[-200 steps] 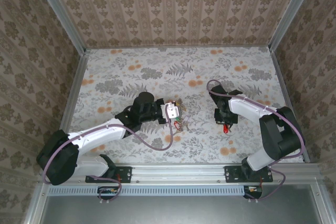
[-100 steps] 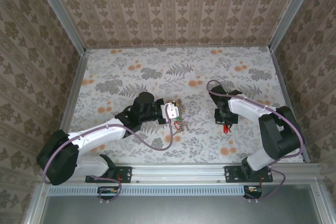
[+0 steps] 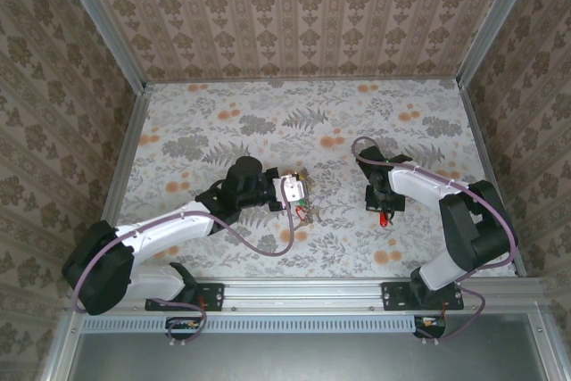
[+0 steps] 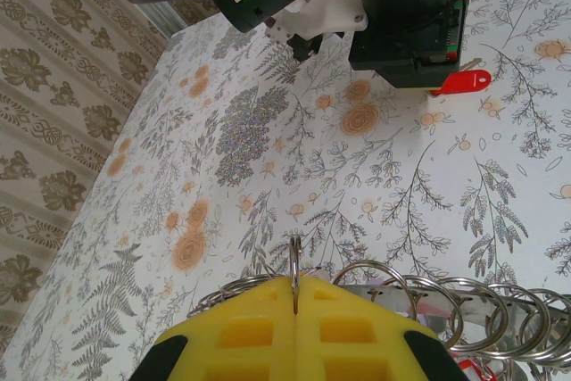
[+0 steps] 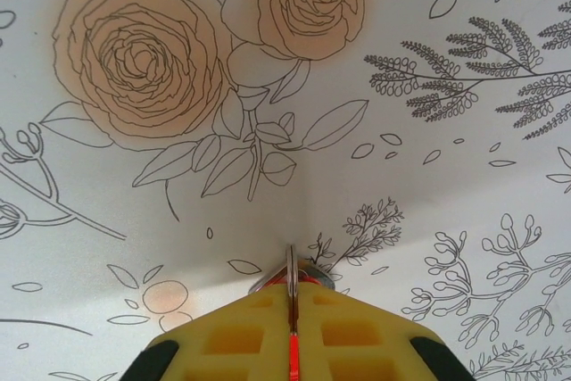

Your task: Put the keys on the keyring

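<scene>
I see my left gripper (image 4: 294, 299) near the table's (image 3: 223, 113) centre, its yellow pads pressed together on one loop of the keyring (image 4: 428, 310). In the left wrist view the keyring's coils trail toward 3 o'clock. Well apart, at 3 o'clock from it, my right gripper (image 5: 292, 310) pinches the red key (image 3: 384, 218), a small ring (image 5: 290, 267) poking out.
</scene>
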`<state>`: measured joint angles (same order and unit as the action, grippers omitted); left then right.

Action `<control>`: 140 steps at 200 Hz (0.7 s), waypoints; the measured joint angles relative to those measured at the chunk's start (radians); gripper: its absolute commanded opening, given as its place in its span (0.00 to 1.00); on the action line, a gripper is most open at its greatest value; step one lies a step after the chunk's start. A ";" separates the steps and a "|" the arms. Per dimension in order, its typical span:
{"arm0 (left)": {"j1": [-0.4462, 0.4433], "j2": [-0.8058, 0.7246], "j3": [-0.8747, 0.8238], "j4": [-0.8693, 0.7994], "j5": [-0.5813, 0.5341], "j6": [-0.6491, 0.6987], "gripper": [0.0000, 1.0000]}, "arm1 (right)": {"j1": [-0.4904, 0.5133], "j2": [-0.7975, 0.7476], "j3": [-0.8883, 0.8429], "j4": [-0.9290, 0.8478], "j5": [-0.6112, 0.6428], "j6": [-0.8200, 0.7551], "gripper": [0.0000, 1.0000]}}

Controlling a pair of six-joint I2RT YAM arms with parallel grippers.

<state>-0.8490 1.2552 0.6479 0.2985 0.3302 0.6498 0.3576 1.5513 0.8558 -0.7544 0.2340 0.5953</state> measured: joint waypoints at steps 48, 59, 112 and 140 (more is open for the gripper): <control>0.003 0.000 0.000 0.000 0.008 -0.011 0.00 | 0.000 -0.090 -0.055 0.065 -0.020 -0.029 0.00; 0.011 0.000 0.000 0.001 0.022 -0.026 0.00 | 0.000 -0.177 -0.090 0.100 -0.051 -0.053 0.00; 0.078 0.014 0.000 0.005 0.136 -0.121 0.00 | -0.004 -0.596 -0.194 0.324 -0.394 -0.285 0.00; 0.085 0.039 0.000 0.013 0.177 -0.158 0.00 | -0.005 -0.692 -0.197 0.388 -0.541 -0.407 0.00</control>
<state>-0.7635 1.2942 0.6479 0.3115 0.5076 0.4919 0.3531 0.8597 0.6586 -0.3660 -0.3073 0.1879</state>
